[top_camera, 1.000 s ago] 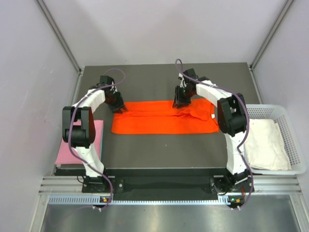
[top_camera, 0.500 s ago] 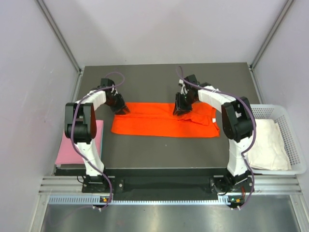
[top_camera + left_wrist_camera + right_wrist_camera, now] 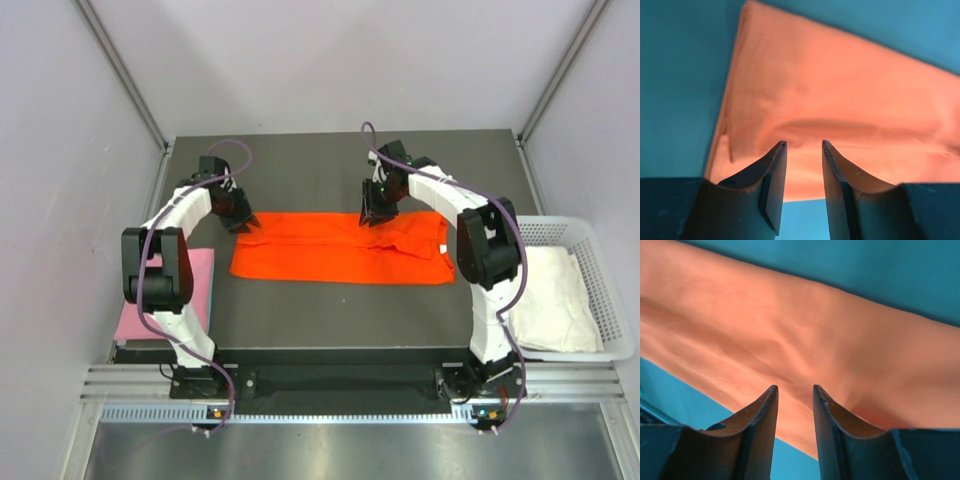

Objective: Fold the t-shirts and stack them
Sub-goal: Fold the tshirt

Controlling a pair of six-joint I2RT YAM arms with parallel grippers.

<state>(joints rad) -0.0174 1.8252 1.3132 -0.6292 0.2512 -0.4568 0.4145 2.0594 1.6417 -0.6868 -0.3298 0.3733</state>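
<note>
The orange-red t-shirt [image 3: 340, 247] lies folded into a long strip across the dark table [image 3: 340, 170]. My left gripper [image 3: 246, 223] hovers at its far left corner, open and empty; the shirt shows below its fingers in the left wrist view [image 3: 840, 100]. My right gripper [image 3: 368, 218] is over the strip's far edge right of centre, open and empty, with the cloth beneath it [image 3: 805, 340]. The pale pink t-shirt [image 3: 165, 293] lies folded at the table's left edge. The white t-shirt [image 3: 550, 295] lies in the basket on the right.
A white plastic basket [image 3: 600, 240] stands off the table's right edge. Grey walls enclose the table on the left, back and right. The arm bases sit on the rail at the near edge.
Both grippers have lifted slightly and pulled back toward the far edge of the orange-red shirt. The strip still lies flat.
</note>
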